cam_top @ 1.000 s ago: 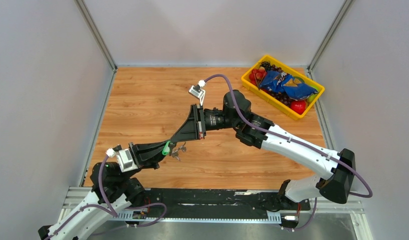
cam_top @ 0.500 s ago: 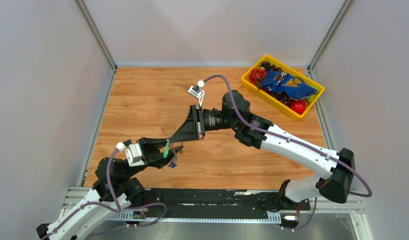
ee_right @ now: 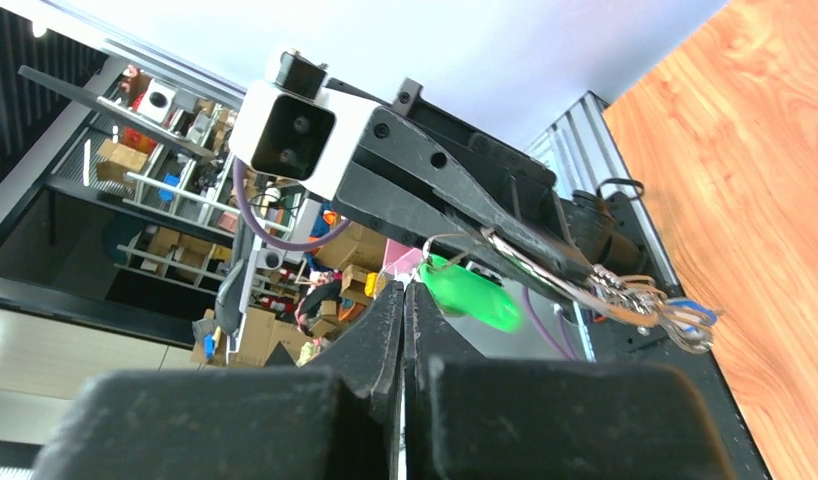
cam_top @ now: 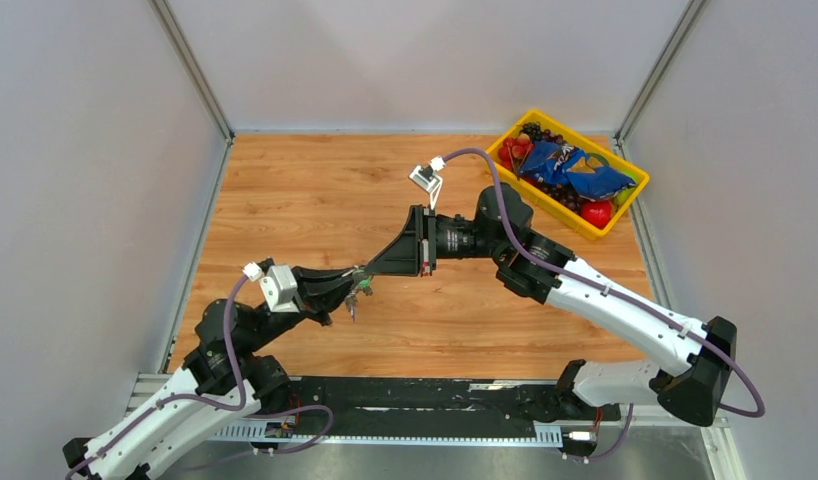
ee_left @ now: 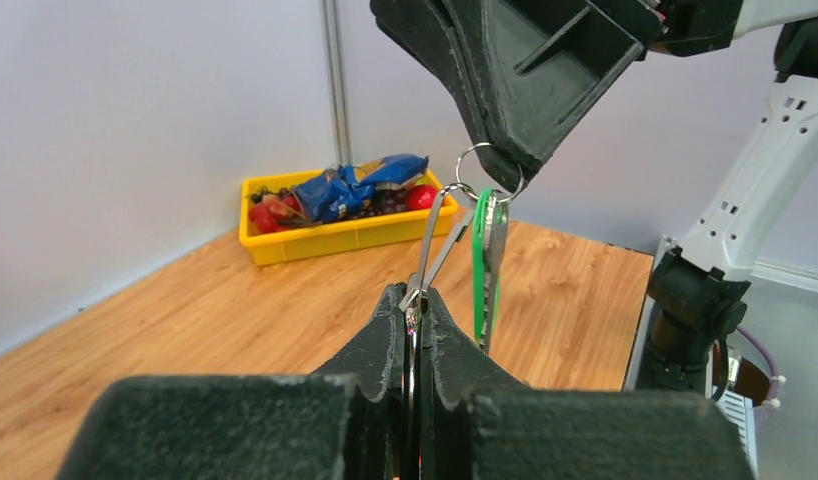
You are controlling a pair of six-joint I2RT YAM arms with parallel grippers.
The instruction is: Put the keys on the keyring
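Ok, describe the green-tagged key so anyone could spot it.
Over the wooden table, the gripper tips meet. The right gripper pinches a ring; hanging from it, the key has a bright green tag, unlike the bare metal piece in the left gripper.

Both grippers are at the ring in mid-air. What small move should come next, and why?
Probably: the left gripper, shut on a thin metal key, eases it slightly further along the keyring while the shut right gripper holds the ring steady. The key's top meets the ring, but whether it is fully threaded is unclear; the green-tagged key already hangs there.
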